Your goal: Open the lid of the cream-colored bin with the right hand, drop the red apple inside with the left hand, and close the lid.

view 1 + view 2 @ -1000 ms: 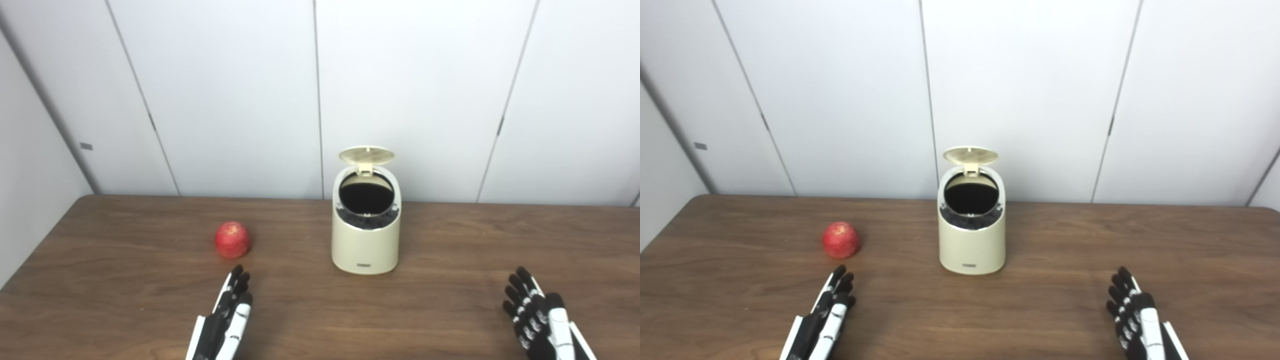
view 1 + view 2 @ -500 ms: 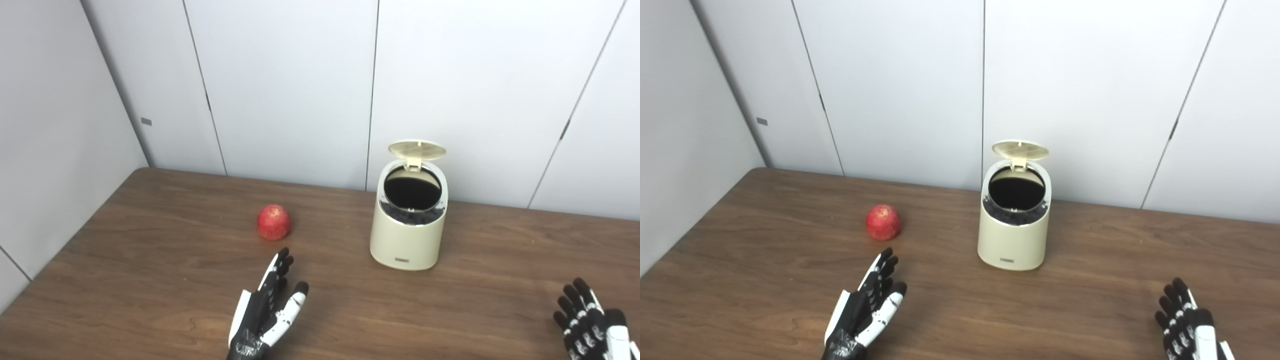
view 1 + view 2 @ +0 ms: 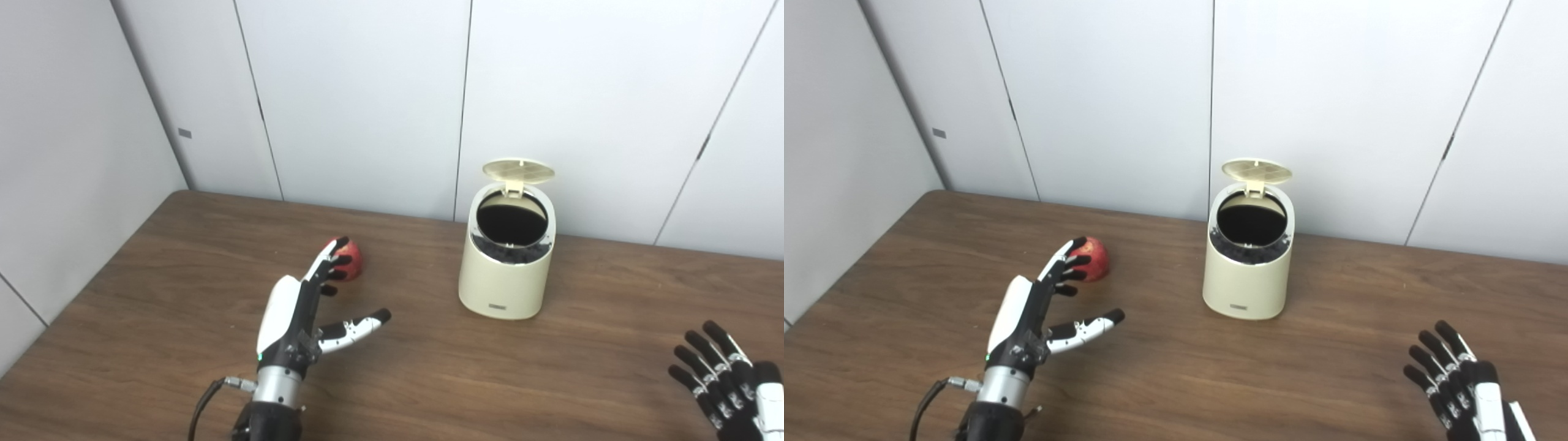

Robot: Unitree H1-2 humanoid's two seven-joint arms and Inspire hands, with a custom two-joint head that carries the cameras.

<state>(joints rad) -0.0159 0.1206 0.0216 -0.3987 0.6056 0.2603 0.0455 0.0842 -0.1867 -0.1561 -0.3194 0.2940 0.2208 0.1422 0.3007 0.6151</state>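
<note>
Left hand (image 3: 294, 312) spread, empty, fingertips still above and short of apple (image 3: 350, 260) on table (image 3: 184, 257). Likely firm, smooth, round, rolls easily: wrap around widest part. Bin (image 3: 507, 275) off thumb side, lid (image 3: 518, 171) up. Right hand (image 3: 1464, 386) spread, idle.

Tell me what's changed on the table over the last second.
The left hand has reached forward, fingers spread, toward the red apple, still above and short of it, but has not closed on it. The camera also swung left. The apple is in its old spot on the table, the bin has its lid up as before, and the right hand waits open.
</note>
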